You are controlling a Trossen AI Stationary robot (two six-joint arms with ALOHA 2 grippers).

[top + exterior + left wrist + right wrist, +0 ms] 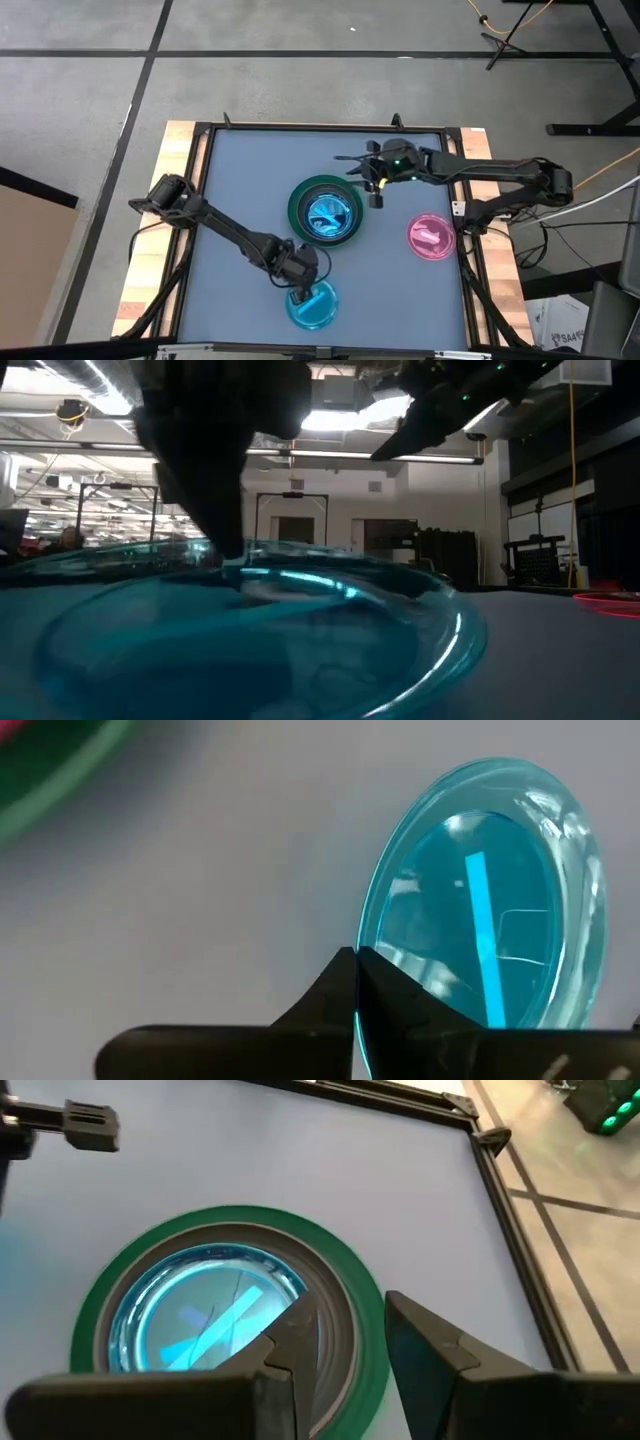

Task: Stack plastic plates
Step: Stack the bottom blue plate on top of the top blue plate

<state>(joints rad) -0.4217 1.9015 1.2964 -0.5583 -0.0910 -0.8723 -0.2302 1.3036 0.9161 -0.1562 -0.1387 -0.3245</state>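
A dark green plate [296,205] sits mid-table with a grey plate [335,1330] and a translucent cyan plate [326,213] nested in it. A translucent pink plate [431,237] lies flat on the table to its right. Another translucent cyan plate [314,307] is near the front edge, with my left gripper [300,288] shut on its rim. My right gripper [378,195] hangs open above the stack's far right rim, with nothing between its fingers [300,1330]. My left gripper pinches the cyan plate's rim [358,935] between its two fingers on the plate's far left side [228,558], one finger on the inner face and one on the outer. The fingers slant down from above. I cannot tell whether the plate is clear of the table.
The blue-grey tabletop is bounded by a black frame [210,140] with wooden strips outside it. Bare surface lies along the table's left half and far edge [260,160]. The pink plate lies close to the right frame.
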